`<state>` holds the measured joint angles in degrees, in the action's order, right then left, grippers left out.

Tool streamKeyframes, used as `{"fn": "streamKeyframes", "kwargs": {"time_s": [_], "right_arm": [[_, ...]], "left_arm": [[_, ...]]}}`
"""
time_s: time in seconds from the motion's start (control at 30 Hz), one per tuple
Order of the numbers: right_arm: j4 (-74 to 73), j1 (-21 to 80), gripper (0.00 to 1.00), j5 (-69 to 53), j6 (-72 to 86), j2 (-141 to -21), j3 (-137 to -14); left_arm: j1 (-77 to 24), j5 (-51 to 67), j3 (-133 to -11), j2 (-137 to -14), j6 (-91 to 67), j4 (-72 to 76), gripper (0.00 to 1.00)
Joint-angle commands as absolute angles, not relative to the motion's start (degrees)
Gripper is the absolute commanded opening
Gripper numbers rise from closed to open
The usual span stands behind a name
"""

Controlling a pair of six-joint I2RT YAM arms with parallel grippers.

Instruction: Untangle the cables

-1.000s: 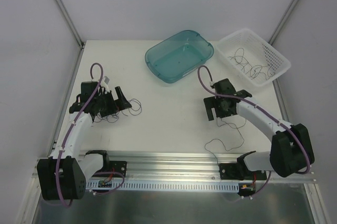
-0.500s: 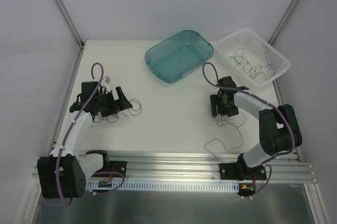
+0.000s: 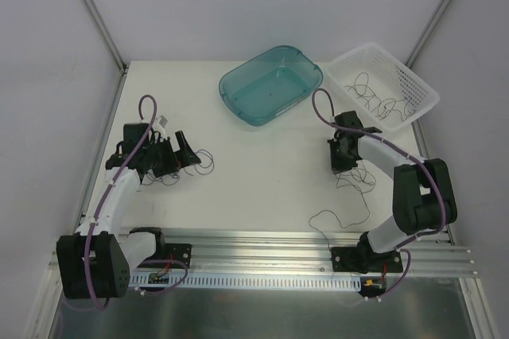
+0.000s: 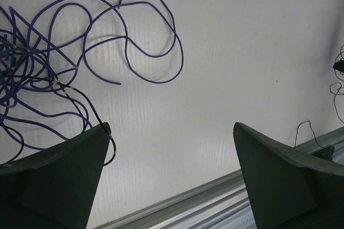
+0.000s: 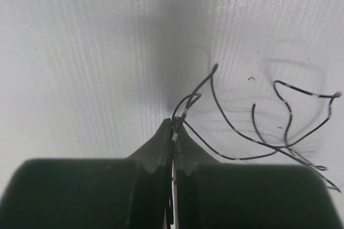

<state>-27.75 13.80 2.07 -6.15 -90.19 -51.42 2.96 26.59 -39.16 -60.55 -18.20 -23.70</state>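
right gripper (image 5: 173, 126): fingers pinched fully together on a thin dark cable (image 5: 231, 151). the strand comes up between the tips, then loops away to the right of them and lies curled flat on the white table (image 5: 80, 51). a light band shows on the cable right at the pinch.

top view: that gripper is down at the table surface on the right side. more thin strand (image 3: 342, 213) trails from just below it toward the near rail (image 3: 262, 237) in a loose loop. cannot tell if it is one piece with the held cable.

left gripper (image 4: 171, 129): fingers spread wide, nothing between them, only bare table in the gap. the tangle of purple cables (image 4: 37, 73) sits up and to the left of the fingers in the wrist view, bunched, with one long loop reaching out to the right. a black strand (image 4: 88, 112) runs out of the bunch to the tip of one finger; contact unclear.

beyond the arms, at the far right of the table, a white mesh basket (image 3: 417, 88) holds several loose cables (image 3: 380, 102). a teal plastic tub (image 3: 270, 88) is just beside it on the left.
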Motion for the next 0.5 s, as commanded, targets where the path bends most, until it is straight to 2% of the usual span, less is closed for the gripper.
{"fn": "streamKeyframes", "kwargs": {"time_s": [0.0,0.27,0.4,0.47], "right_arm": [[-30.75,14.24,0.01,-0.44,-8.52,-84.3,-56.94],[-45.25,14.24,0.01,6.41,-16.69,-73.66,-79.77],[-46.23,14.15,0.01,9.31,-20.73,-72.42,-95.66],[-43.87,14.06,0.01,10.37,-23.28,-72.68,-99.39]], "left_arm": [[2.64,28.39,-39.81,-60.73,-17.23,-22.41,0.99],[2.64,28.56,-39.9,-61.08,-17.23,-22.32,0.99],[2.72,28.74,-39.99,-61.35,-17.31,-22.24,0.99],[2.64,28.65,-39.82,-61.35,-17.23,-22.32,0.99]]}}
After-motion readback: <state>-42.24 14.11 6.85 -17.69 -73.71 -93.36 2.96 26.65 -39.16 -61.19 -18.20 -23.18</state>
